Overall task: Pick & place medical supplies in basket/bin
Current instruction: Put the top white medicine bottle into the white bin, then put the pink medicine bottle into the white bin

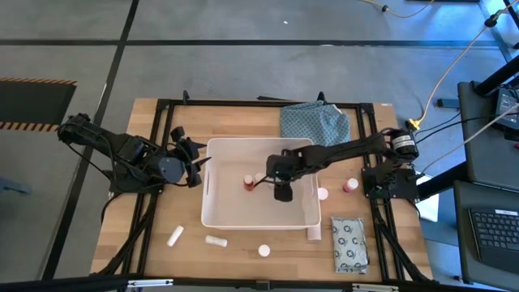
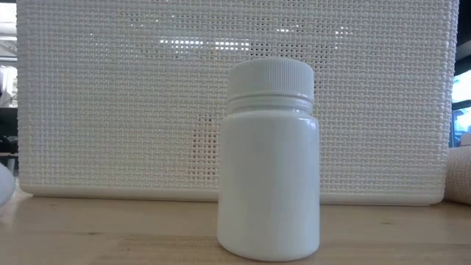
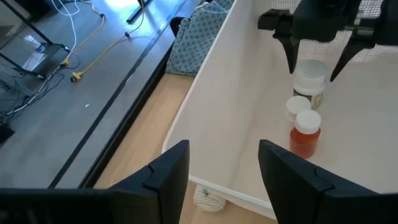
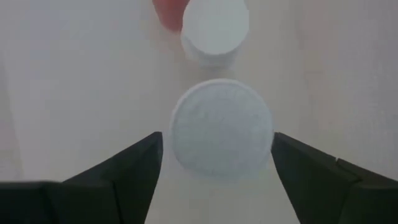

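Observation:
The white tub (image 1: pixel 217 212) stands mid-table. My right gripper (image 1: pixel 281 185) reaches into it from the right, pointing down and open. Its fingers stand on either side of an upright white bottle (image 4: pixel 221 127) on the tub floor, with gaps showing in the left wrist view (image 3: pixel 309 78). Beside that bottle stand a smaller white bottle (image 3: pixel 297 106) and a red bottle (image 3: pixel 305 134). My left gripper (image 3: pixel 224 162) is open and empty at the tub's left wall (image 1: pixel 195 166). Another white bottle (image 2: pixel 268 158) stands on the table before the tub's near wall.
Two white tubes (image 1: pixel 175 236) (image 1: pixel 215 240) lie near the front edge. The ring-printed packet (image 1: pixel 349 243) lies front right, and a tube (image 1: pixel 314 234) lies by the tub's corner. Two small bottles (image 1: pixel 323 194) (image 1: pixel 349 186) stand right of the tub. The blue-green cloth (image 1: pixel 315 122) lies behind it.

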